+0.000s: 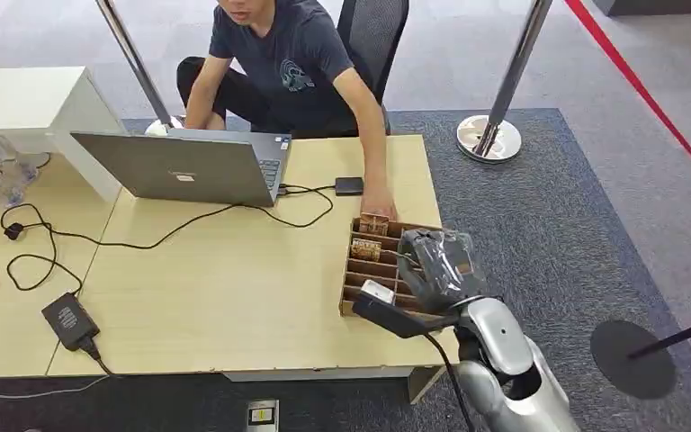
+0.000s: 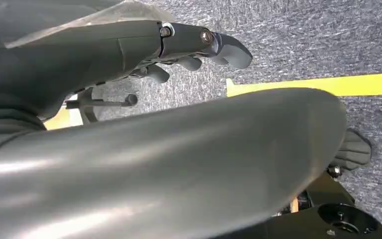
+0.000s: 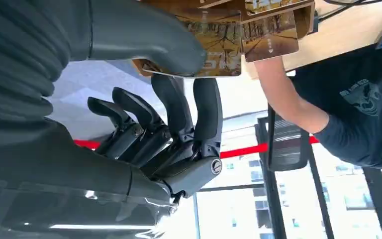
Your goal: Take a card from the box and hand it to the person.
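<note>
The right hand (image 1: 438,263) is seen poised over the near right part of one wooden slotted card box (image 1: 366,267), which is set on the right end of the light wooden table (image 1: 225,297). In the right wrist view, its dark fingers (image 3: 176,117) are spread apart and extended, with the thick grey thumb (image 3: 144,37) lying opposite them; one patterned brown card is gripped between them, so the hand is not empty. Two patterned brown cards (image 3: 251,32) are seen standing in the box just beyond the thumb, and in the head view two cards (image 1: 369,236) can be counted in the far slots, beyond the right hand. One person (image 1: 288,63) is seated at the far side of the table, and one hand of that person (image 1: 379,205) is rested at the far end of the box, well beyond the robot's fingers. The left hand (image 2: 199,47) is shown over grey carpet with its fingers open and nothing held. Away from the right hand, toward the left side of the table, one open grey laptop (image 1: 184,166), one small black device (image 1: 349,186) and one black power adapter (image 1: 70,320) with cables are laid out.
</note>
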`<state>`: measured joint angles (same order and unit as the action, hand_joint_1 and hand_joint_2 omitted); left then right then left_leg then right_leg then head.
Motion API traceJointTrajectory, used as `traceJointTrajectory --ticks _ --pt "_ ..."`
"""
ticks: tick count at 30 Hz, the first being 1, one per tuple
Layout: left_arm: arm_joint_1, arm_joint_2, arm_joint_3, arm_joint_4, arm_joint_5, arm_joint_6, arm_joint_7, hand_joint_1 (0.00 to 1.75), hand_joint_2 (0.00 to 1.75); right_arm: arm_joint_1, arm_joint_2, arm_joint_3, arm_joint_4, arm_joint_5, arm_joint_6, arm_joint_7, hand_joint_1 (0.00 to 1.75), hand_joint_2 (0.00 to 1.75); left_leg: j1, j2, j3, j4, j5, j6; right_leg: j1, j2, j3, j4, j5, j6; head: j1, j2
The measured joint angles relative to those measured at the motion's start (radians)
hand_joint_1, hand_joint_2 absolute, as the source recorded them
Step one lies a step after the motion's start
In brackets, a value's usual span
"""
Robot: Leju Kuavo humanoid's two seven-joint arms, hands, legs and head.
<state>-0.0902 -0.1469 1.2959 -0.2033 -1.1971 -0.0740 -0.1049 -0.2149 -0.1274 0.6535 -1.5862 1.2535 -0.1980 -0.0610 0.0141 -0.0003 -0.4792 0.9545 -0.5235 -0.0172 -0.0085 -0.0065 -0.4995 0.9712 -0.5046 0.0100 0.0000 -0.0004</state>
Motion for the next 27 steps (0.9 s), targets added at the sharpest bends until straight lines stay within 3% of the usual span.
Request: traceJointTrajectory --ticks 13,27 --pt "0.0 0.0 0.0 0.0 -0.002 0.0 0.0 0.0 0.0 -0.002 -0.034 -0.01 -0.008 -0.045 -0.032 -0.022 1.75 1.75 0.0 0.0 0.0 0.0 0.0 0.0 0.0 0.0 0.0 0.0 0.0 0.0 0.0 0.0" --pt "0.0 0.0 -0.003 0.0 -0.019 0.0 -0.008 0.0 0.0 -0.047 0.006 -0.038 0.028 -0.02 -0.074 -0.045 1.75 1.75 0.0 0.0 0.0 0.0 0.0 0.0 0.0 0.0 0.0 0.0 0.0 0.0 0.0 0.0"
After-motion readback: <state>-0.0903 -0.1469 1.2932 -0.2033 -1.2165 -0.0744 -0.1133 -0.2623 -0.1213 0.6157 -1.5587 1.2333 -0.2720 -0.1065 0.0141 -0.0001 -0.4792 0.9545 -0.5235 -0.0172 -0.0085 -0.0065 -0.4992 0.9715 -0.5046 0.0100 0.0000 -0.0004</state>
